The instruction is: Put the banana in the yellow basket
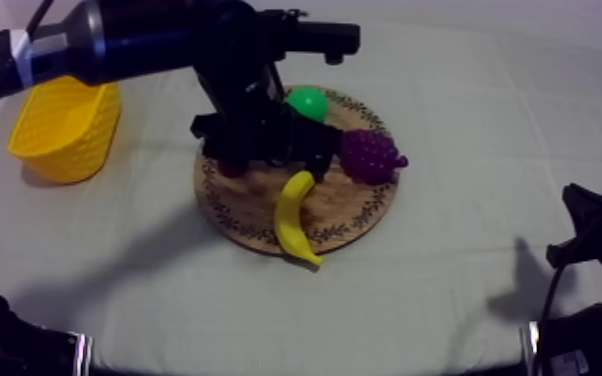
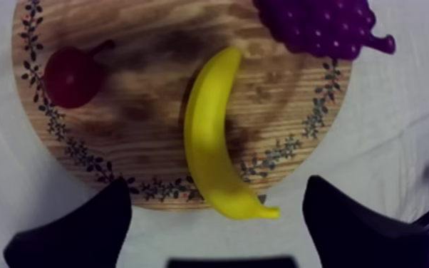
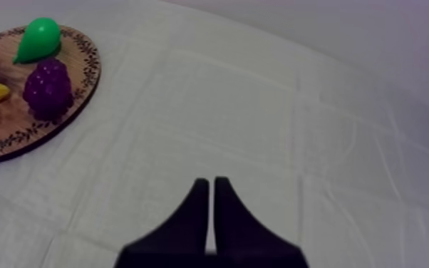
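Observation:
The yellow banana [image 1: 295, 215] lies on the front part of the round wooden board [image 1: 365, 215], its tip past the rim. My left gripper [image 1: 265, 150] hovers above the board's middle, just behind the banana. In the left wrist view its fingers [image 2: 82, 228] stand wide apart on either side of the banana [image 2: 214, 135], open and holding nothing. My right gripper [image 3: 210, 187] is shut on nothing over bare cloth, low at the table's right [image 1: 577, 222]. The yellow basket [image 1: 65, 130] stands at the back left.
On the board also lie a purple bunch of grapes [image 1: 370, 155], a green pear [image 1: 307, 102] behind the arm and a small red fruit [image 2: 71, 75]. My left arm stretches across from the upper left, over the basket's edge.

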You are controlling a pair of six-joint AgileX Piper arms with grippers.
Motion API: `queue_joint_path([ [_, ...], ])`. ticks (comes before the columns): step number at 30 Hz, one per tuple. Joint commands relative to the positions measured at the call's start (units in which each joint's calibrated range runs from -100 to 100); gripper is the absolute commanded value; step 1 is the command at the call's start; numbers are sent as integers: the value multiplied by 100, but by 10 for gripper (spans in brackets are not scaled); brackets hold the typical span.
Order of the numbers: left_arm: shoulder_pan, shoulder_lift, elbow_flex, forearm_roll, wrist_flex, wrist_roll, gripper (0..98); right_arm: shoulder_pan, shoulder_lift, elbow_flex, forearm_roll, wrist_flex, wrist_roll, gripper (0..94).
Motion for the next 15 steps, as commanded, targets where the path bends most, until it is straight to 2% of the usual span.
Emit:
queue_joint_path([
  [1,-7,132,-18,29,7,-6,898,-2,-3,-5,1,-2,2,6],
  [15,-25,1004,-150,211,-144,-40,885,-2,-3,-5,1,-2,2,6],
])
